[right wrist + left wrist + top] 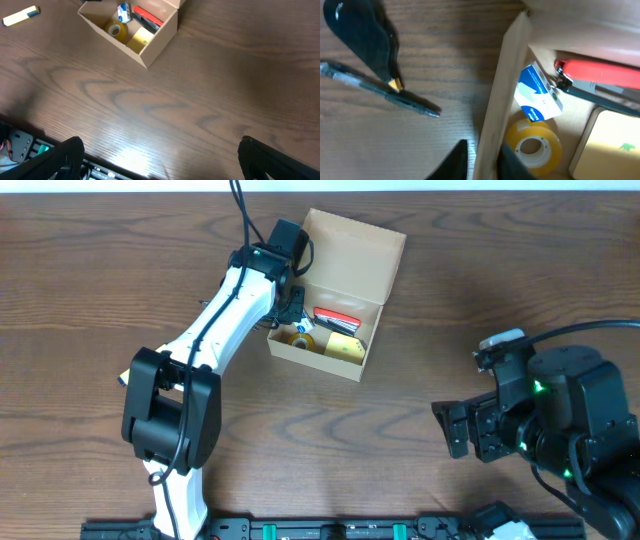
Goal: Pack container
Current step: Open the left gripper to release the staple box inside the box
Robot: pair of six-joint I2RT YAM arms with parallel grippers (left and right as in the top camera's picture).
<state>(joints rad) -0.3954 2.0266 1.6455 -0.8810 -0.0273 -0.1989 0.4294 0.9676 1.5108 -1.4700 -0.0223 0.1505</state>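
On the dark wooden table, the left gripper is clamping the tan cardboard box by its side wall; the right gripper is hovering wide open

Dark wood-grain table with soft light glare.

A small tan cardboard container, rectangular with plain unmarked sides, sits upright and open, just toward 12 o'clock from the centre of the overhead view. It is turned slightly, its near long wall slanting down toward 4 o'clock. Its hinged flap lid is thrown back toward 1 o'clock.
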